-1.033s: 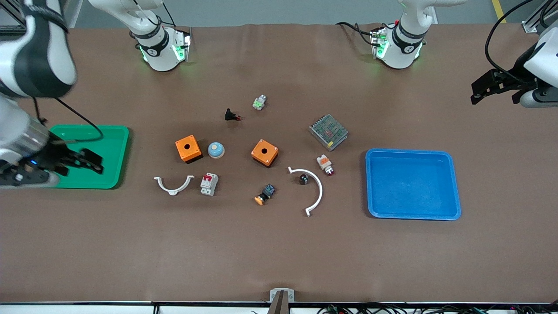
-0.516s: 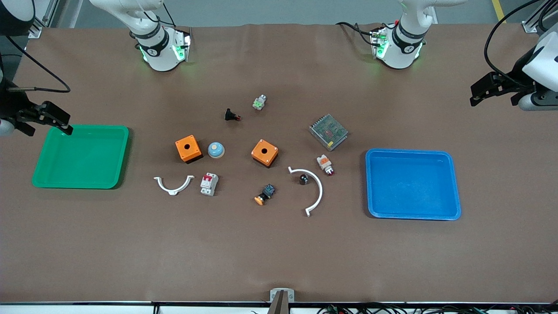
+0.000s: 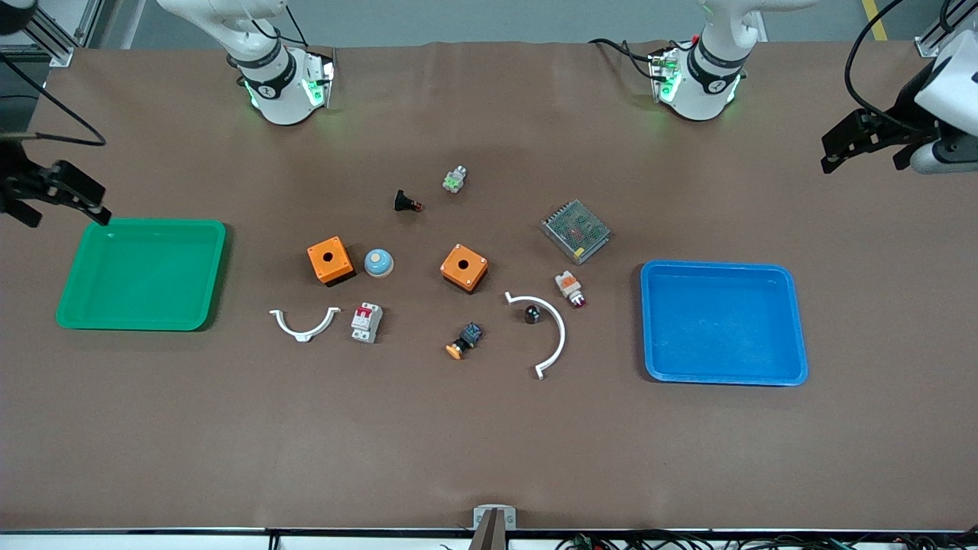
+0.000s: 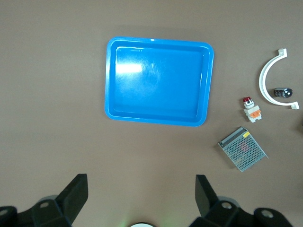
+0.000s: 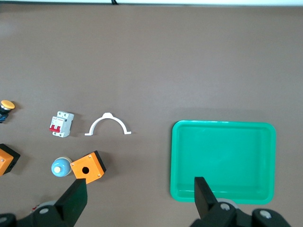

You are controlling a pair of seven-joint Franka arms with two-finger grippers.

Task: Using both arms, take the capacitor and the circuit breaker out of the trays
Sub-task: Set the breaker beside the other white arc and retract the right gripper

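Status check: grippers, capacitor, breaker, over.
Left gripper, right gripper: open, empty, high at table ends. Capacitor inside white arc. Breaker untouched.

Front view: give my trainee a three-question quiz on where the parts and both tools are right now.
1. True or false: the breaker lies in the green tray.
2. Which sits inside the curve of the larger white bracket? A) the capacitor B) the blue dome C) an orange box
3. Fill in: the left tool hangs open toward its own end of the table, farther from the front camera than the ____ tray; the right tool is open by the green one.

Key: 1 false, it rests on the table beside the smaller white bracket; 2 A; 3 blue.
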